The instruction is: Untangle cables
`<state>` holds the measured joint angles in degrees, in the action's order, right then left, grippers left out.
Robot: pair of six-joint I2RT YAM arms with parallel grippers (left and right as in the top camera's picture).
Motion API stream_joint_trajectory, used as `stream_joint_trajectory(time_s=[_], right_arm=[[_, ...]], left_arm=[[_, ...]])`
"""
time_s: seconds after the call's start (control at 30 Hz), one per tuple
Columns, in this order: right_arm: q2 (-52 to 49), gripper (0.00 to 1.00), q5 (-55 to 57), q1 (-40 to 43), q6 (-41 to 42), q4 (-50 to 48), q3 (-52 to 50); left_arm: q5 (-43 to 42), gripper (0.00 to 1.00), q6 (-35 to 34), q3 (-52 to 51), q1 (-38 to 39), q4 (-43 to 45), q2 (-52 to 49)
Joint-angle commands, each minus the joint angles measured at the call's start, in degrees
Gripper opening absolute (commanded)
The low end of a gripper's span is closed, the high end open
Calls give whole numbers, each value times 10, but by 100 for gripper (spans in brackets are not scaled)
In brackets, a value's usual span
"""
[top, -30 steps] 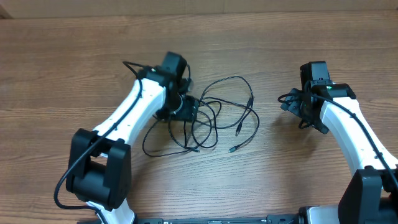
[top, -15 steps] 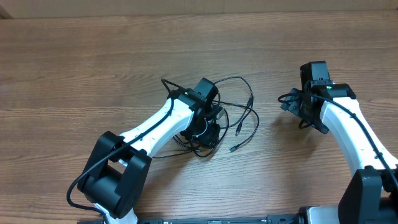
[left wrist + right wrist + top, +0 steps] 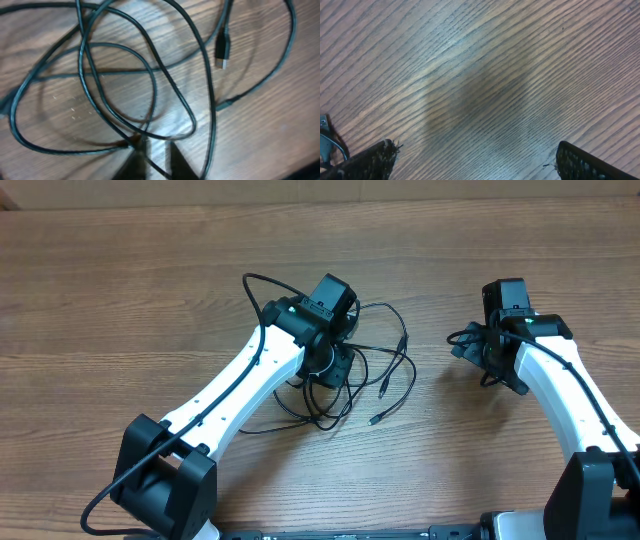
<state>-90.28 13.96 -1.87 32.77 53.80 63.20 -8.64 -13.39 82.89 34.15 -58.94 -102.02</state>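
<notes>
The left fingers (image 3: 179, 162) stand close together above the table, and one strand of the cables (image 3: 154, 92) runs down between them; I cannot tell whether they pinch it. Just beyond, the cables lie in overlapping loops on the wooden table (image 3: 150, 270), around its middle. A silver-tipped plug (image 3: 223, 50) lies loose at the far edge of the loops. Well apart from the cables, the right fingers (image 3: 370, 160) are spread wide over bare wood.
</notes>
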Motion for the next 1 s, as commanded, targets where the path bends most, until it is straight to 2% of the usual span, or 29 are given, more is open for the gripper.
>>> stream_joint_trajectory(time_s=[0.0, 0.07, 0.13, 0.17, 0.33, 0.43, 0.6, 0.73, 0.87, 0.97], right_arm=[[5, 100, 8, 4, -3, -2, -2], [5, 100, 8, 4, -3, -2, -2], [5, 100, 8, 4, -3, -2, -2], [5, 100, 8, 4, -3, -2, -2], [5, 100, 8, 4, -3, -2, -2], [5, 100, 8, 4, -3, -2, -2], [5, 100, 8, 4, -3, -2, -2], [5, 100, 8, 4, -3, -2, -2], [5, 100, 8, 4, -3, -2, -2], [5, 100, 8, 4, -3, -2, -2]], left_arm=[[22, 4, -47, -33, 1, 23, -3], [15, 6, -60, -54, 1, 43, -6], [12, 17, -60, -74, 1, 61, -9], [15, 19, -59, -81, 0, 66, -9], [44, 22, -72, -111, -9, 103, -9], [83, 22, -107, -128, -9, 116, -9], [123, 33, -119, -153, -9, 165, -9], [134, 18, -119, -153, -9, 192, -9], [194, 16, -119, -153, -9, 191, -11], [188, 16, -106, -153, -9, 189, -15]])
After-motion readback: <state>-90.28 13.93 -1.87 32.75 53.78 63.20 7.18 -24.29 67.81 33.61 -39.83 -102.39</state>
